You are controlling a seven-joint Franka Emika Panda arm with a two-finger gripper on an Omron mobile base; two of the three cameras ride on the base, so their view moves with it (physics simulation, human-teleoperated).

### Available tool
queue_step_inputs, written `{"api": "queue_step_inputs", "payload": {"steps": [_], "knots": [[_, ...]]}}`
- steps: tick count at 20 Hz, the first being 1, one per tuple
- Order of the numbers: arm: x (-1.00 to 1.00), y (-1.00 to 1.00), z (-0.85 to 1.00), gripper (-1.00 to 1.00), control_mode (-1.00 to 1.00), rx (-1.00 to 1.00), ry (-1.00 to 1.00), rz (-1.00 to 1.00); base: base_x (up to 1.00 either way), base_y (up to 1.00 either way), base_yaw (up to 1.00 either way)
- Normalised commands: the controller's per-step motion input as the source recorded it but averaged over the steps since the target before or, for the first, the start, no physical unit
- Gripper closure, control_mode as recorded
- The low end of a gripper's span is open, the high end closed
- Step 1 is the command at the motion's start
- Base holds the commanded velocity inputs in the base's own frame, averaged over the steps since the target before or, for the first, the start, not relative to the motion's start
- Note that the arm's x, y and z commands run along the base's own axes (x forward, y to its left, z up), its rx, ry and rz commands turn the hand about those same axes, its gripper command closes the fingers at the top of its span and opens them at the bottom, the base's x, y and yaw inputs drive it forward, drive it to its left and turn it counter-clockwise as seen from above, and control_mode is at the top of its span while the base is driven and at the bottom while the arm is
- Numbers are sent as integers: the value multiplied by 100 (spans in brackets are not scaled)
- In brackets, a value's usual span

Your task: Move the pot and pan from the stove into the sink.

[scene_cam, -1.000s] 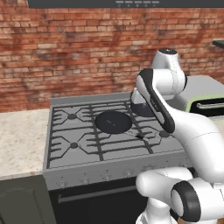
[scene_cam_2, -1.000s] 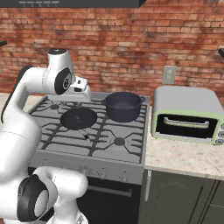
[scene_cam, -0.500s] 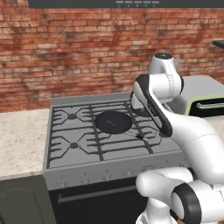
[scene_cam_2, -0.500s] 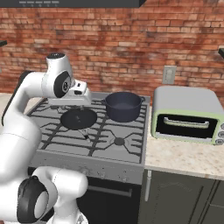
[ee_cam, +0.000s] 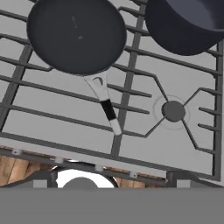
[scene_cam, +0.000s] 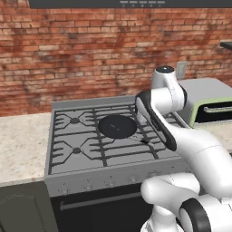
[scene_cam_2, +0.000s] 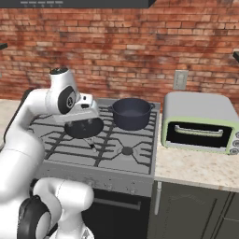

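While your hand has moved slightly lower over the grey steel gas stove (scene_cam: 113, 136) in the last second, the jaws have spread wide and hold nothing. The shallow round black frying pan (ee_cam: 76, 35) sits on the dark grates directly below the hand, its long silver-and-black handle (ee_cam: 105, 105) pointing toward the stove front. The deep dark blue-grey pot (scene_cam_2: 132, 112) stands on the rear burner just beside it, apart from the pan. Both are still on the stove, so nothing is delivered yet. Judging by the pose, you are lined up to come down on the pan's handle first.
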Motion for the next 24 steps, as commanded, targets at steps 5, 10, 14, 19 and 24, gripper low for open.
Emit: {"api": "queue_step_inputs", "payload": {"steps": [5,10,14,19,24], "knots": [[16,-4,-34,-100,-100,0,0,3,0,0,0],[19,-2,-38,-100,-100,0,0,3,0,0,0],[23,0,-37,-100,-100,0,1,2,0,0,0],[26,0,-35,-100,-100,0,1,0,0,0,0],[21,0,-38,-100,-100,0,2,0,0,0,0]]}}
